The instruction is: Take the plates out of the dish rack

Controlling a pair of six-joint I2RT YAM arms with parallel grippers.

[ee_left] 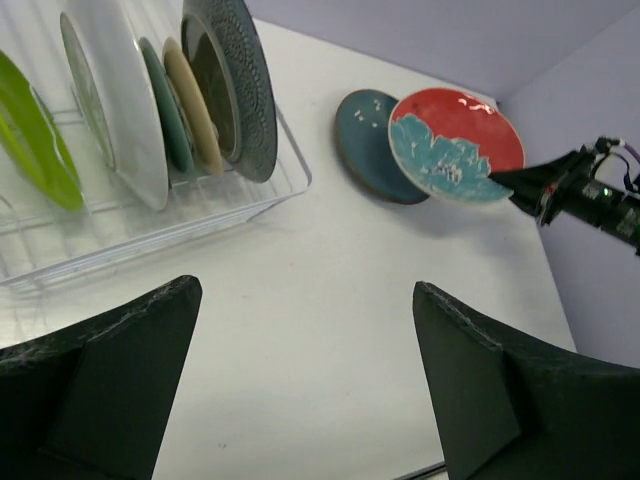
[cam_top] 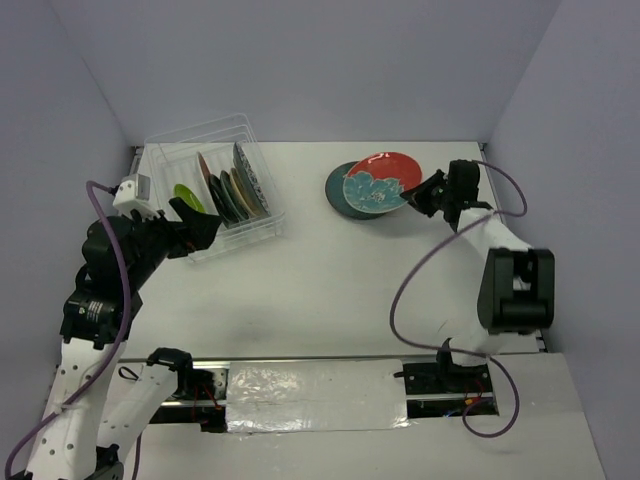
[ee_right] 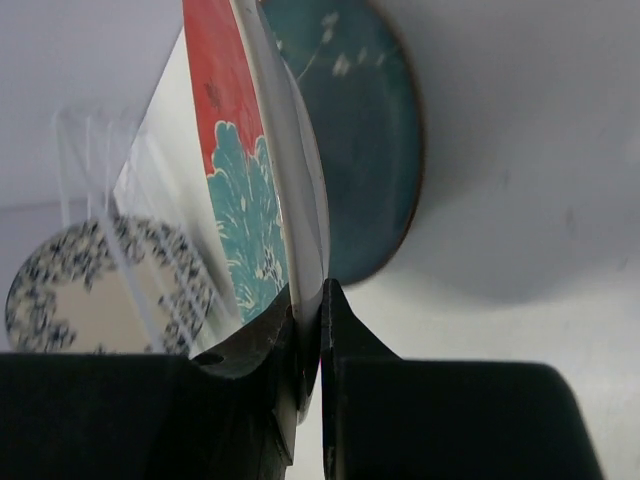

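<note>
The red plate (cam_top: 380, 180), painted with a large teal flower, hangs tilted at the far centre of the white table (cam_top: 330, 290); the right gripper (cam_top: 415, 197) pinches its rim, jaws pressed onto the edge; its lower part overlaps a dark teal plate (cam_top: 340, 192) with pale sprigs, which lies flat on the table. The dish rack (cam_top: 165, 150), clear plastic with slot dividers, sits at the far left; upright in it stand a lime green plate (ee_left: 35, 145), a white plate (ee_left: 115, 100), a teal plate, a tan plate (ee_left: 195, 105) and a patterned end plate (ee_left: 245, 85), which shows white with dark blue ornament in the right wrist view. The left gripper (cam_top: 200, 228) hovers high above the table, short of the rack, jaws spread wide, holding nothing.
</note>
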